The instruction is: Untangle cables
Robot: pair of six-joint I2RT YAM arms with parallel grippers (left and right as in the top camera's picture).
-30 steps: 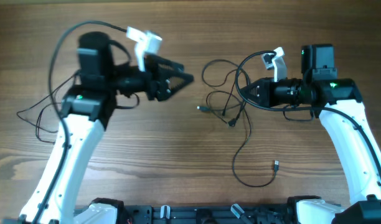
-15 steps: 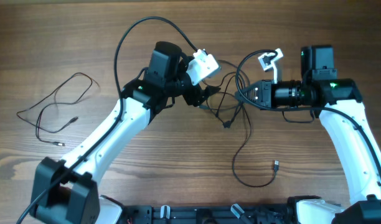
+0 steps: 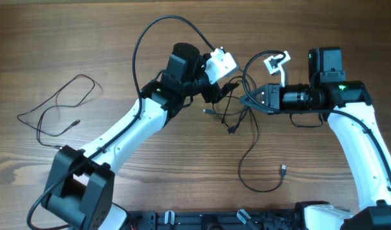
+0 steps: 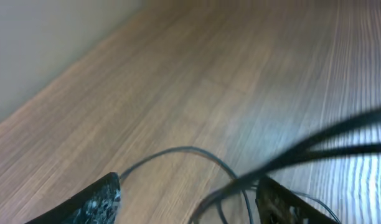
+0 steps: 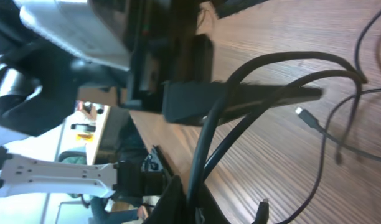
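A tangle of thin black cables (image 3: 232,102) lies at the table's centre, between my two grippers. My left gripper (image 3: 226,91) has reached into its left side. In the left wrist view it (image 4: 190,202) is open, with cable loops (image 4: 197,152) lying between and just beyond the fingers (image 4: 100,199). My right gripper (image 3: 245,99) is at the tangle's right side. In the right wrist view it (image 5: 197,199) is shut on cable strands (image 5: 265,68) that run up from the jaws. A small plug (image 5: 305,117) lies on the wood.
A separate thin cable (image 3: 84,77) lies looped at the far left of the table. One long strand runs from the tangle toward the front and ends in a plug (image 3: 282,170). The left arm's thick black cable (image 3: 160,22) arcs above the arm.
My left arm has swung from the left side to the centre, and its gripper now reaches the tangle. My right arm has stayed put, holding the cables.
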